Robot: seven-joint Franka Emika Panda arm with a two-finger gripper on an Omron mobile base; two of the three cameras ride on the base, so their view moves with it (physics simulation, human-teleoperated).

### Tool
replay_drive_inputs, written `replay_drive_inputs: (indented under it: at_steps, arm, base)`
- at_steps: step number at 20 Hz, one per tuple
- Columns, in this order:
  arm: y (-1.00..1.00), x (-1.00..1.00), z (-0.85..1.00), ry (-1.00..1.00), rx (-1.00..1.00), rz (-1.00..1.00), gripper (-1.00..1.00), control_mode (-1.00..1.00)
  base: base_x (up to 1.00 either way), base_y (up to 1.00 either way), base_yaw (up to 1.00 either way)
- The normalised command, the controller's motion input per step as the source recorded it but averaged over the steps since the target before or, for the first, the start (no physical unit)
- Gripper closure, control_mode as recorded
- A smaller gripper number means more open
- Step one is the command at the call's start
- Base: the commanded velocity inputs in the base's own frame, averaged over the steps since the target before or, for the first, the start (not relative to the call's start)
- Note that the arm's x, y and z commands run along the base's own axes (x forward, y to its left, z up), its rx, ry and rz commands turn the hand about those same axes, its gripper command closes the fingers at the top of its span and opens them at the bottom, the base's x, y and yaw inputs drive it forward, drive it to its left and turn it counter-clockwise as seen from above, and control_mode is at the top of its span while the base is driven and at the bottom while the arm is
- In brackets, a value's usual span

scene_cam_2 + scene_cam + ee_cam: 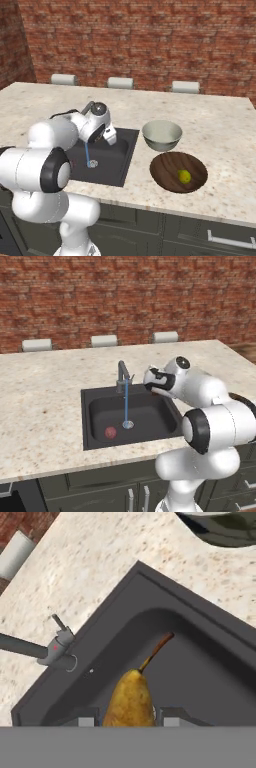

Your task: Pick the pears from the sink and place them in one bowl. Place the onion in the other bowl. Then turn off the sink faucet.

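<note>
A brownish-orange pear (131,698) with a long stem sits between my fingertips, and my gripper (129,718) is shut on it above the dark sink (210,662). From the left base, the hand hovers over the right rear corner of the sink (97,406). The pink-red onion (110,432) lies on the basin floor at the front left. The grey faucet (122,375) pours a thin blue stream (126,403) onto the drain. On the counter to the right, a yellow-green pear (184,176) lies in the wooden bowl (162,167). The pale grey bowl (161,135) stands behind it.
Three pale stool tops (104,340) line the counter's far edge in front of a brick wall. My arm's large white links (215,426) rise near the sink's right front corner. Cabinet doors (105,486) run below the counter.
</note>
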Motion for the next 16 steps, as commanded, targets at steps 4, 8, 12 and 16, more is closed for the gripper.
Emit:
replay_drive_inputs:
  at_steps: [4, 8, 12, 16]
  arm:
    - [-0.23, -0.04, 1.00, 0.00, 0.00, 0.00, 1.00, -1.00]
    - [-0.17, -0.16, 1.00, 0.01, 0.00, 0.00, 1.00, -1.00]
    - [-0.17, -0.28, 0.88, 0.26, 0.00, -0.05, 1.00, -1.00]
    - [-0.26, -0.17, 0.26, 0.33, -0.05, -0.09, 1.00, -1.00]
  base:
    - [0.00, 0.00, 0.00]
    - [0.00, 0.00, 0.00]
    - [0.00, 0.00, 0.00]
    - [0.00, 0.00, 0.00]
